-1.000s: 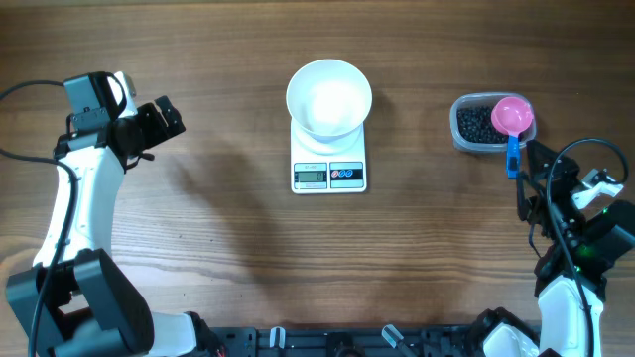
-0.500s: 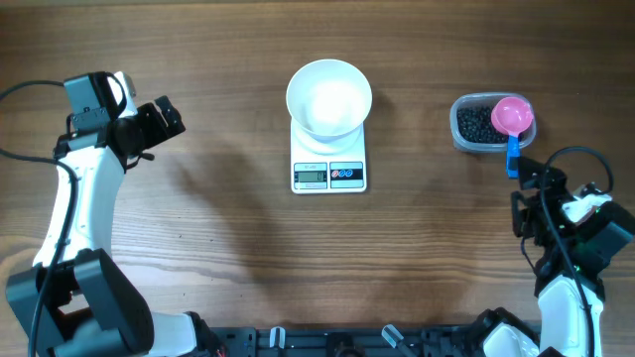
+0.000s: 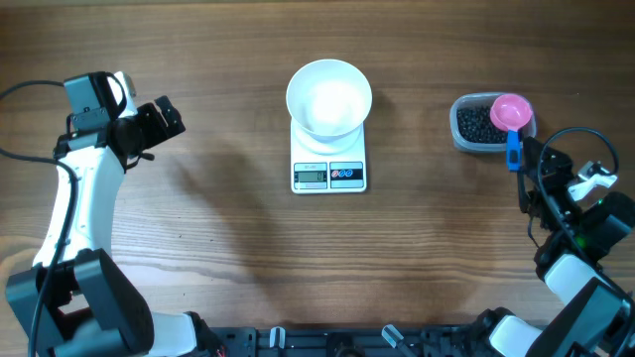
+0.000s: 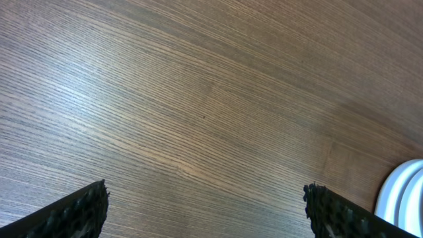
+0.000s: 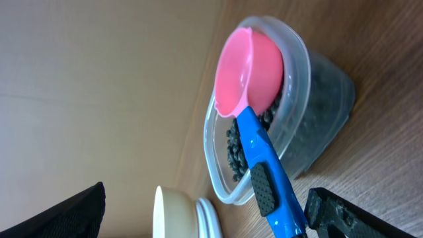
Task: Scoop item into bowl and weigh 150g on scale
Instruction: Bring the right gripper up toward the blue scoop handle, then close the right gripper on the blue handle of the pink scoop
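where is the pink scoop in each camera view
Overhead: the pink scoop is at the far right, its cup resting over the clear tub, blue handle pointing toward the bottom edge.
Left wrist: not in it.
Right wrist: the pink scoop is near the centre, cup over the clear tub, handle running to the bottom edge.
Shared landmark: the clear tub, under the scoop in both of those views.

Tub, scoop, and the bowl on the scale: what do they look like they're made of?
Tub: clear glossy plastic; the black beads show through its wall.
Scoop: smooth moulded plastic with a pink cup and blue handle. The dark ribbed grip insert is possibly rubber.
Bowl: plain smooth white; ceramic or plastic, can't tell.
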`<state>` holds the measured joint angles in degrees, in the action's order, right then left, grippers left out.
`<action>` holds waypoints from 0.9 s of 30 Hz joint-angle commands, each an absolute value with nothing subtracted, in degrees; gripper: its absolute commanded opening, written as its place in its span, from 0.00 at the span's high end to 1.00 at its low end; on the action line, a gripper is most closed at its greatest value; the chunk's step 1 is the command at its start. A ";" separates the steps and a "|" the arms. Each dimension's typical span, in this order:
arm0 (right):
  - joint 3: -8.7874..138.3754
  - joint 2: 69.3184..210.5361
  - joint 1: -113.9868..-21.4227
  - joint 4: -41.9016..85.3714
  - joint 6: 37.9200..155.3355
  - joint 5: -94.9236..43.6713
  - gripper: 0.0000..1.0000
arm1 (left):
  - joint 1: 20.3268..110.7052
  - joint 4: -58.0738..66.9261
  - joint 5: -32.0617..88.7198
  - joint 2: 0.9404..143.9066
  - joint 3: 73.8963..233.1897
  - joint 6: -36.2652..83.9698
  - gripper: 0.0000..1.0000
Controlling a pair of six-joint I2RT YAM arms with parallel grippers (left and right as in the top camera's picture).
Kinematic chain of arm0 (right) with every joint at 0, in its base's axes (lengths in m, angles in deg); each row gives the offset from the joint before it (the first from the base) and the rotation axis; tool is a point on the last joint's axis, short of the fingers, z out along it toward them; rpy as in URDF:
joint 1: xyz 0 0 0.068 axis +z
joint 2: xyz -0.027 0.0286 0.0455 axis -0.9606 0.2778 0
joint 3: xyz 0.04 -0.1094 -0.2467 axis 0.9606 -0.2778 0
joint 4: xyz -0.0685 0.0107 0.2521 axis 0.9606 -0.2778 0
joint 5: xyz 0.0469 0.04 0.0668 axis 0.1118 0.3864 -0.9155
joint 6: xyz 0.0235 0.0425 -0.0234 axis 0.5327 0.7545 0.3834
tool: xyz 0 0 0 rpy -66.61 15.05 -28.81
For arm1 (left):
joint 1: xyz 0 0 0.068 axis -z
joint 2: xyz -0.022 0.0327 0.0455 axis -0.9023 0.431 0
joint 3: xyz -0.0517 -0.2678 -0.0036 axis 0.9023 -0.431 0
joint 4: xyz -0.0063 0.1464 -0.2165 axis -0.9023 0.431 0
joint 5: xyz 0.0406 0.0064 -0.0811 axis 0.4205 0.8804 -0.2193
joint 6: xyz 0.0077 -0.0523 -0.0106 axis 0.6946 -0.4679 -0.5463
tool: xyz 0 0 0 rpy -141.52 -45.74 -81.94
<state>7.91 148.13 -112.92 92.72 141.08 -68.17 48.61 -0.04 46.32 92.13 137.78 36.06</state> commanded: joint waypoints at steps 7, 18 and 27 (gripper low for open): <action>8.20 148.68 -112.94 78.40 140.63 -67.23 0.00 | 48.54 -0.20 46.65 90.77 137.85 37.37 0.00; 8.20 148.68 -110.21 78.60 141.43 -67.86 0.00 | 48.54 -0.20 46.65 90.77 137.85 37.37 0.00; 8.20 148.68 -107.15 84.56 144.89 -61.77 0.00 | 48.54 -0.20 46.65 90.77 137.85 37.37 0.00</action>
<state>8.09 148.35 -107.39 84.06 143.40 -65.20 48.61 -0.04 46.32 92.13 137.78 36.06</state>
